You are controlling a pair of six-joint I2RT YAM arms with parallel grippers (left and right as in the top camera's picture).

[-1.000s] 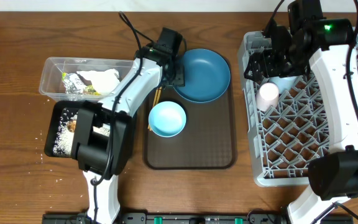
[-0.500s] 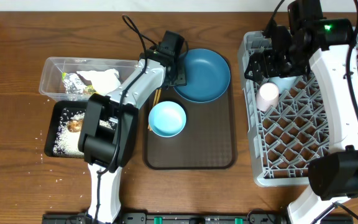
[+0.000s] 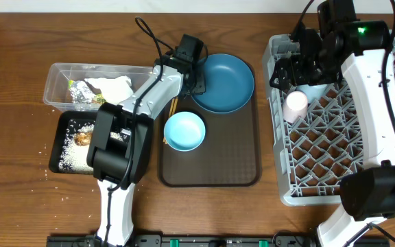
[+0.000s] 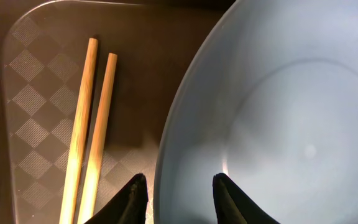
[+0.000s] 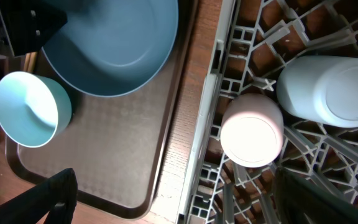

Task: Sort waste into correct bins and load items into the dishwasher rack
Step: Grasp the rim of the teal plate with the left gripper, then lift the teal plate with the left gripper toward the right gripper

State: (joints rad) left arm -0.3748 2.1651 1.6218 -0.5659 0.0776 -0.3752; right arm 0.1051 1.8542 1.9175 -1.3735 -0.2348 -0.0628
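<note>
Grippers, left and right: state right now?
Left gripper: jaws straddle the rim of the dark-blue plate; grip cannot be told.
Right gripper: open, empty.

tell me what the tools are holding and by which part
Nothing yet: the left tool straddles the rim of the dark-blue plate, jaws apart; right tool open, empty.

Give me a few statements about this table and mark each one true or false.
1. The chopsticks lie on the brown tray beside the dark-blue plate. True.
2. The light blue bowl sits in the dishwasher rack. False: it sits on the brown tray.
3. The pink cup is in the rack. True.
4. The clear tub holds the rice. False: the rice is in the black tray; the tub holds the foil wrapper and tissue.
5. The left gripper straddles the plate's rim. True.
</note>
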